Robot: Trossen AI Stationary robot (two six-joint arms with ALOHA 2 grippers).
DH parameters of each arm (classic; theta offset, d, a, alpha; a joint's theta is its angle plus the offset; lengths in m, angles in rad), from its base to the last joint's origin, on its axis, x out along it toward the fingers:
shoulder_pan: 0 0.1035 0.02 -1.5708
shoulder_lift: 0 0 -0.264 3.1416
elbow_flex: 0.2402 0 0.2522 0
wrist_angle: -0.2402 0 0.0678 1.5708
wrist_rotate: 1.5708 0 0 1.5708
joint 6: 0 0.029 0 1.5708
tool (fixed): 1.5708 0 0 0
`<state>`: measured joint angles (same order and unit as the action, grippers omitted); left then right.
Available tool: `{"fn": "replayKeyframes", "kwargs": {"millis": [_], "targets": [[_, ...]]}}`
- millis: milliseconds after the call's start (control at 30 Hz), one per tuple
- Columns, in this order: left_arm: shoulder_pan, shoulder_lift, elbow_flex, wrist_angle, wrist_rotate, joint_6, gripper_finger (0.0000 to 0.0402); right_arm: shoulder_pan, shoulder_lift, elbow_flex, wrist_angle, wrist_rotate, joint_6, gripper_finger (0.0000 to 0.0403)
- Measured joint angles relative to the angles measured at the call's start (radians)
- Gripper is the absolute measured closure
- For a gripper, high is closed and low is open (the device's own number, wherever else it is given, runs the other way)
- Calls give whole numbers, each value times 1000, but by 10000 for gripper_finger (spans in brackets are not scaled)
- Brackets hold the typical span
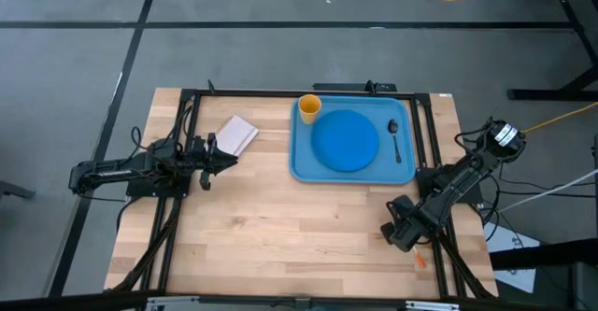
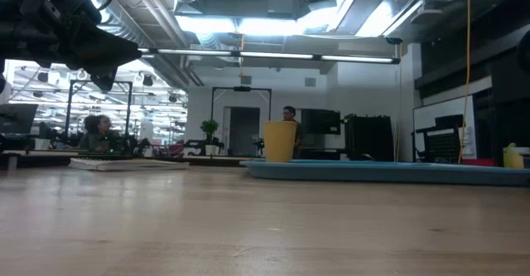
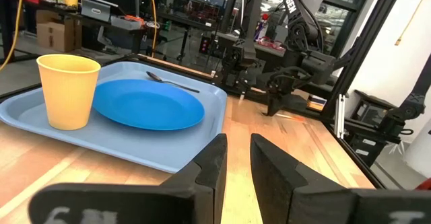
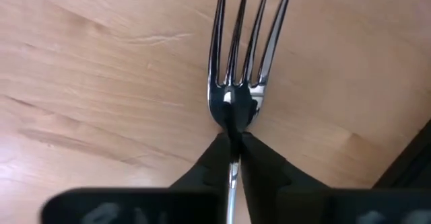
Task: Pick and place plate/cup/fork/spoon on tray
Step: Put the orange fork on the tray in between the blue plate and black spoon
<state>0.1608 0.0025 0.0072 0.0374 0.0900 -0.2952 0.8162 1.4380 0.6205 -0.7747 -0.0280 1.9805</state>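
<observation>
The fork shows in the right wrist view, its silver tines (image 4: 246,42) over bare wood; its orange-red handle (image 1: 420,260) sticks out behind my right gripper (image 1: 392,233) near the table's near right corner. My right gripper (image 4: 232,140) is shut on the fork. The light-blue tray (image 1: 301,166) at the far right holds the round blue plate (image 1: 346,140), the yellow-orange cup (image 1: 309,106) in its far left corner, and the dark spoon (image 1: 395,138) right of the plate. My left gripper (image 1: 221,154) waits at the table's left, empty, its fingers a narrow gap apart (image 3: 237,160). My right gripper pinches the fork's neck (image 4: 233,120), just behind the tines, between its two fingertips. The fingers point straight down at the fork, the tines pointing away from them. Whether the fork is lifted off the wood I cannot tell.
A white flat pad (image 1: 236,135) lies left of the tray, just beyond my left gripper. Black frame rails (image 1: 177,180) run along the table's left and right sides. Bare wood (image 1: 280,227) spans the table's near half. People sit in the room beyond the table (image 2: 99,131).
</observation>
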Motion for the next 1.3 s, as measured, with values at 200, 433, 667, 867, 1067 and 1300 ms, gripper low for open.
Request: {"fn": "replayKeyframes", "kwargs": {"millis": [200, 433, 667, 867, 1067, 1300], "targets": [[0, 0, 0, 0, 0, 0, 343, -3, -1, 0, -4, 13, 8, 390], [0, 0, 0, 0, 0, 0, 343, -30, 5, 30, -29, 103, 1, 396], [0, 0, 0, 0, 0, 0, 343, -51, 3, 202, -269, 265, 0, 393], [0, 0, 0, 0, 0, 0, 343, -139, 2, 269, -362, 289, -9, 392], [0, 0, 0, 0, 0, 0, 343, -262, 2, 269, -369, 332, -108, 392], [0, 0, 0, 0, 0, 0, 343, -405, 1, 271, -380, 354, -199, 391]]}}
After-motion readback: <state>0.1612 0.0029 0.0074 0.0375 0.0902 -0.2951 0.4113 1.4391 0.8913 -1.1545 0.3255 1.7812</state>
